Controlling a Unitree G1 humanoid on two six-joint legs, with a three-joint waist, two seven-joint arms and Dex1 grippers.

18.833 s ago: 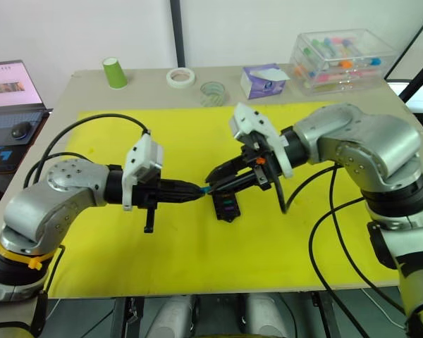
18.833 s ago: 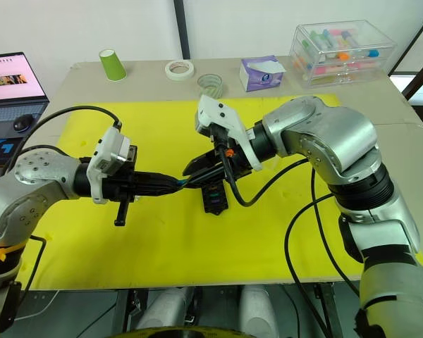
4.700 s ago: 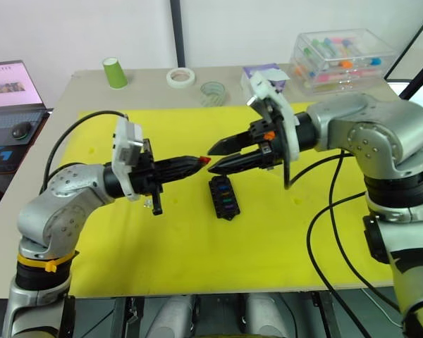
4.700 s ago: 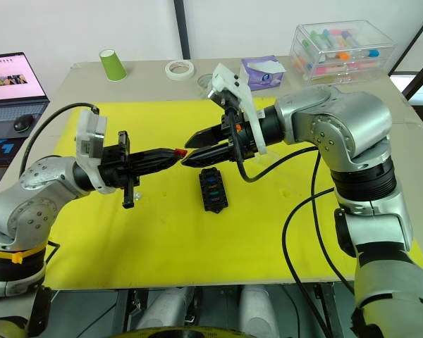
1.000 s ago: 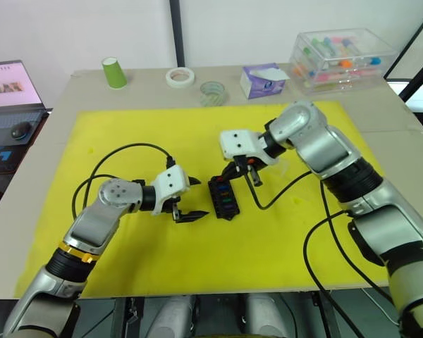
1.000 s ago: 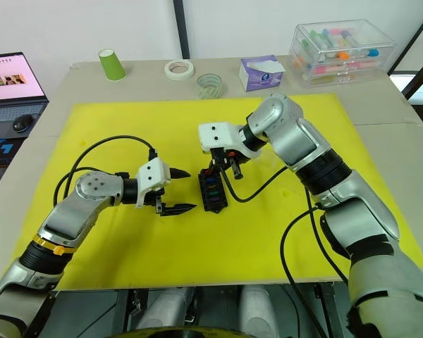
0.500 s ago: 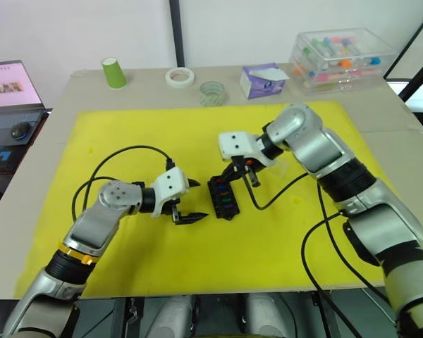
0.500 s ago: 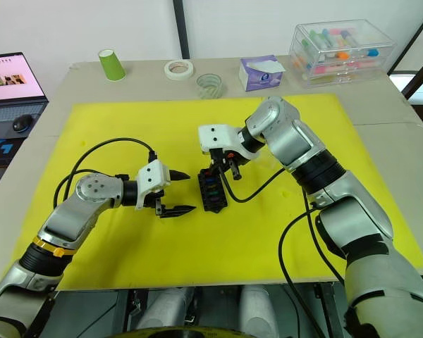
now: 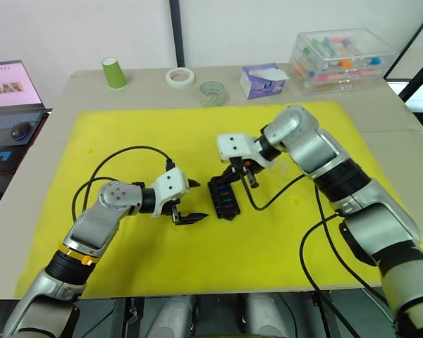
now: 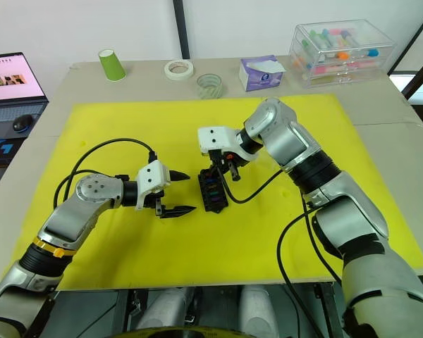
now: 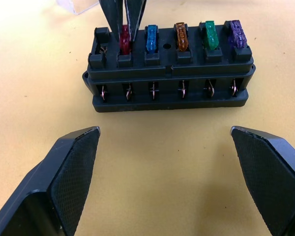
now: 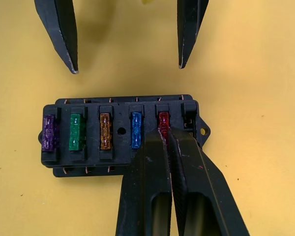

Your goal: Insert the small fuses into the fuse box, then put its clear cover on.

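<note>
The black fuse box (image 9: 223, 199) lies mid-mat with purple, green, orange, blue and red small fuses (image 12: 104, 131) standing in its row of slots. The end slot (image 12: 189, 109) is bare. My right gripper (image 12: 164, 135) comes down from above, shut, its tips pinching the red fuse (image 11: 124, 39) in its slot. My left gripper (image 9: 199, 201) rests low on the mat beside the box, open wide, its pads (image 11: 73, 167) facing the box's long side without touching it. A corner of the clear cover (image 11: 77, 4) lies on the mat beyond the box.
The yellow mat (image 9: 127, 141) covers the table. Along the back edge stand a green cup (image 9: 114, 72), a white tape roll (image 9: 180, 77), a clear tape roll (image 9: 212, 92), a tissue box (image 9: 263, 79) and a large clear storage box (image 9: 342, 60). A laptop (image 9: 7, 91) sits far left.
In the last second only my right arm has shifted slightly. Seconds earlier both grippers met above the box, the left holding a red fuse; now the left is down and open.
</note>
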